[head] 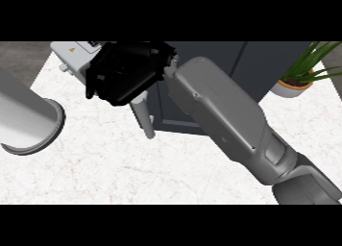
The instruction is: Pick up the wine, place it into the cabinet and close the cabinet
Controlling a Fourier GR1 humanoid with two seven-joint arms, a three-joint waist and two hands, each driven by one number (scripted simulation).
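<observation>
No wine bottle shows anywhere in the head view. The dark grey cabinet point(252, 62) stands at the back of the counter, with a pale bar handle point(144, 119) at its left edge. My right forearm runs from the lower right up across the cabinet front. My right hand point(128, 72) is a dark mass at the cabinet's upper left corner, just above the handle. Whether it holds anything is hidden. A thick pale cylinder stands on the counter at the left edge, and my left forearm is out of view.
A white appliance point(73, 55) with a yellow warning sticker stands at the back left, partly behind my right hand. A potted plant point(301, 79) sits at the back right. The white marble counter point(131, 168) spreads across the foreground.
</observation>
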